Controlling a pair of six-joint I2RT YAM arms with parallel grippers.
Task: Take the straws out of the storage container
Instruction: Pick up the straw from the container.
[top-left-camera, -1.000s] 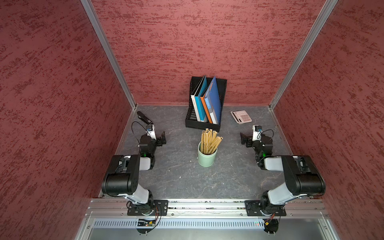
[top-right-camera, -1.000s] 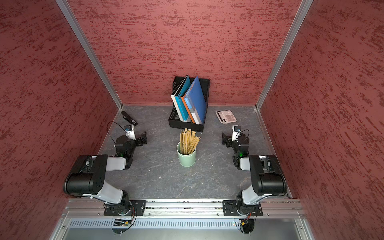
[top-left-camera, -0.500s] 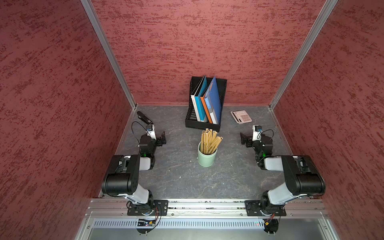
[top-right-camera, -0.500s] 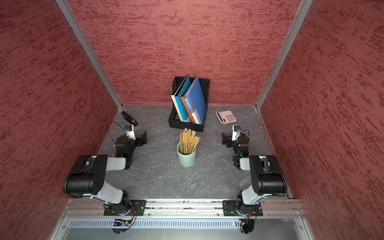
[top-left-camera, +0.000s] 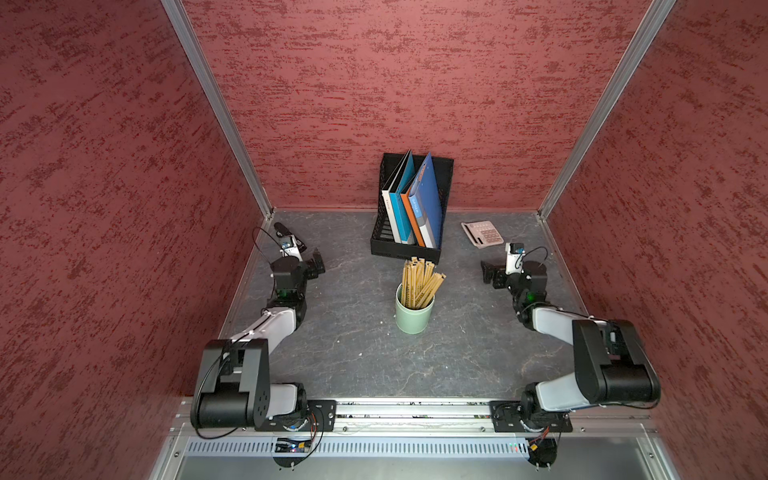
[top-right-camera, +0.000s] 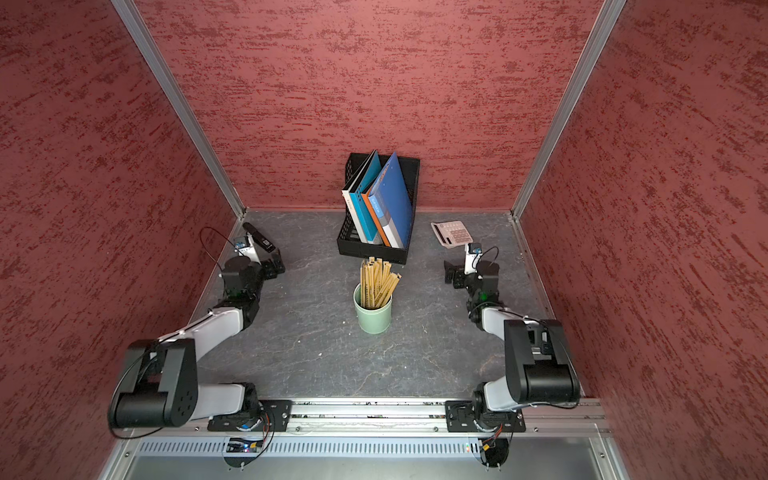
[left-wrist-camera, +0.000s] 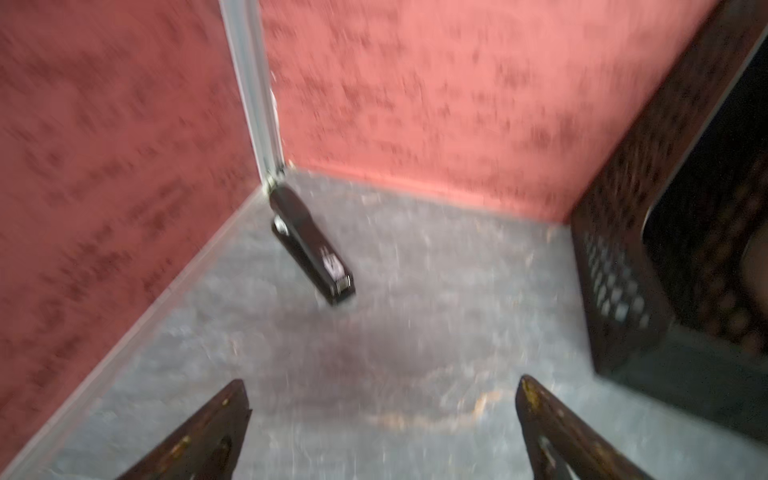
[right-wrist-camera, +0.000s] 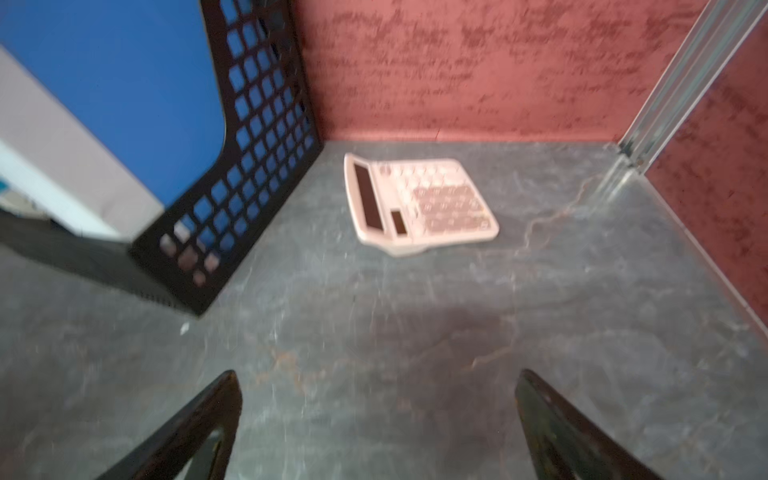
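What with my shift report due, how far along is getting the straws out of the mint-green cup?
Done: nothing yet; all the tan paper-wrapped straws stand in the pale mint-green cylindrical cup. In hand: nothing; the left gripper and right gripper are open, empty, apart from the cup. Left: every straw.

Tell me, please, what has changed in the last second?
Both arms have just begun to move: the left end effector and right end effector shifted slightly, up or toward the back wall, open and empty. The straws remain in the storage container.
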